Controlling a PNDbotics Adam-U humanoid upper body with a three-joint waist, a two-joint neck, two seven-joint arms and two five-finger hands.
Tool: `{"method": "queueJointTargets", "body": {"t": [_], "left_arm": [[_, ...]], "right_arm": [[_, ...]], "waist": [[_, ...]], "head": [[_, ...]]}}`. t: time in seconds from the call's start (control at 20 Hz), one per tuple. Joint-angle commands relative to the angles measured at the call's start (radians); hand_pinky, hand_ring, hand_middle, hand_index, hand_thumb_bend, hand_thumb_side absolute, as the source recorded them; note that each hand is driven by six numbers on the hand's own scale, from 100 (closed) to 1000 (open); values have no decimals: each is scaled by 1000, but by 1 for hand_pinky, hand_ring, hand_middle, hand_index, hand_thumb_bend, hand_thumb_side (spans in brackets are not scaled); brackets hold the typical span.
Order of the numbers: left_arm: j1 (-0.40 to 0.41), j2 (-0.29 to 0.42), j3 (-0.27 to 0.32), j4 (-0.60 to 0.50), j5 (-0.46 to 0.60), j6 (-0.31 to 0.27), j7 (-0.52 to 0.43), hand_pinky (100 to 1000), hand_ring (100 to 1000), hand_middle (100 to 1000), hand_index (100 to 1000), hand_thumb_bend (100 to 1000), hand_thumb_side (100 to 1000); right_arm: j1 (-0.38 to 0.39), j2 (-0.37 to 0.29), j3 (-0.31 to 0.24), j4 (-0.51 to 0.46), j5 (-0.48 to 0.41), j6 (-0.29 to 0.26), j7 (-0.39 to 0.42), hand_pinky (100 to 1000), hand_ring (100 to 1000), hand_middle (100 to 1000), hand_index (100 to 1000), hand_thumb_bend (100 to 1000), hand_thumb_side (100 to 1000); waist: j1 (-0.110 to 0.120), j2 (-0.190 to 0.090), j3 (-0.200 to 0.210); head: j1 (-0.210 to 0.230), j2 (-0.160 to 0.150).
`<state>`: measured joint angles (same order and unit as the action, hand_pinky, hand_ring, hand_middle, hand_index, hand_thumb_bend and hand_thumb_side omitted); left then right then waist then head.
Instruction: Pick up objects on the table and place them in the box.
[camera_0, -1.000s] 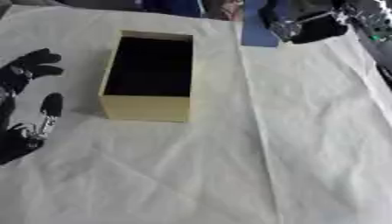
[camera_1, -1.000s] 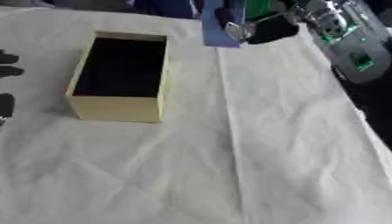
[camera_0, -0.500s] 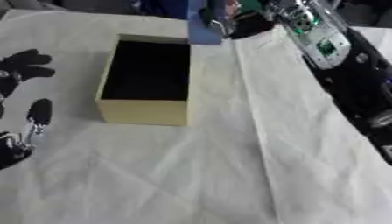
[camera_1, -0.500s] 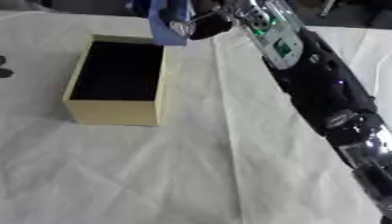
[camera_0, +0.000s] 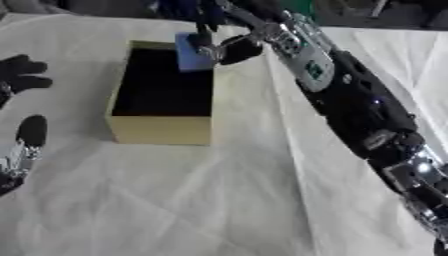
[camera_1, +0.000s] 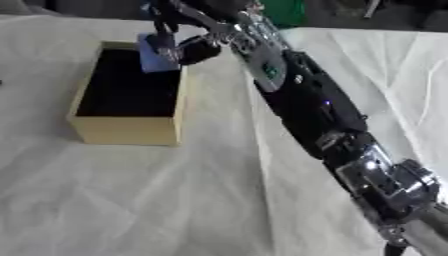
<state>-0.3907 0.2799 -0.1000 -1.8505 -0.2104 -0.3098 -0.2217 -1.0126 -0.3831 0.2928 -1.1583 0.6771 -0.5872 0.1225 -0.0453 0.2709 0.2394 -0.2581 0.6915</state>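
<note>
Blue block (camera_0: 192, 52) hangs over the far right corner of the tan box (camera_0: 162, 130), pinched in the right hand's (camera_0: 219, 42) fingers, on a white-clothed table (camera_0: 219, 200); the left hand (camera_0: 22, 82) rests at the left edge, fingers relaxed.

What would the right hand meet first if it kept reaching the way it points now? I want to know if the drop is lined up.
Probably not the box: the right hand, curled on the blue block, points nearly level over its far right corner. Its height above the rim is unclear.
</note>
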Motion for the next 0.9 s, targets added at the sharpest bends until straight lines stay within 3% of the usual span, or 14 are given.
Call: {"method": "queueJointTargets", "body": {"t": [0.05, 0.2, 0.5, 0.65, 0.7, 0.75, 0.9], "left_arm": [[-16, 3, 2, -21, 6, -1, -3, 878, 788, 812, 948, 198, 577], [-16, 2, 3, -21, 6, 0, -4, 876, 788, 812, 948, 197, 578], [-11, 5, 8, -19, 1, 2, -1, 876, 788, 812, 949, 192, 586], [-7, 7, 12, -18, -4, 3, -1, 877, 788, 812, 949, 191, 588], [-7, 8, 15, -17, -5, 3, 0, 877, 788, 812, 949, 183, 584], [-6, 9, 17, -16, -7, 4, 2, 877, 788, 812, 949, 191, 588], [0, 12, 24, -14, -15, 6, 7, 877, 788, 813, 949, 188, 594]], "right_arm": [[-19, 7, 8, 6, 48, -24, 7, 687, 746, 454, 664, 100, 198], [-12, 10, 12, 13, 74, -34, 27, 706, 796, 574, 758, 100, 214], [-6, -24, -26, 0, 49, -8, -4, 709, 800, 584, 771, 100, 200], [7, -53, -47, -20, -10, 16, -22, 709, 802, 580, 769, 100, 207], [15, -68, -52, -34, -37, 23, -26, 710, 804, 578, 769, 100, 258], [24, -86, -56, -53, -65, 33, -30, 710, 804, 577, 768, 100, 217], [67, -141, -74, -126, -164, 65, -33, 713, 811, 577, 771, 100, 246]], "waist": [[6, -16, 1], [6, -15, 0], [6, -16, -11], [5, -15, -18], [4, -14, -20], [4, -13, -23], [3, -10, -37]], "head": [[-4, -11], [-3, -10], [8, -12], [14, -13], [18, -14], [24, -16], [42, -14]]}}
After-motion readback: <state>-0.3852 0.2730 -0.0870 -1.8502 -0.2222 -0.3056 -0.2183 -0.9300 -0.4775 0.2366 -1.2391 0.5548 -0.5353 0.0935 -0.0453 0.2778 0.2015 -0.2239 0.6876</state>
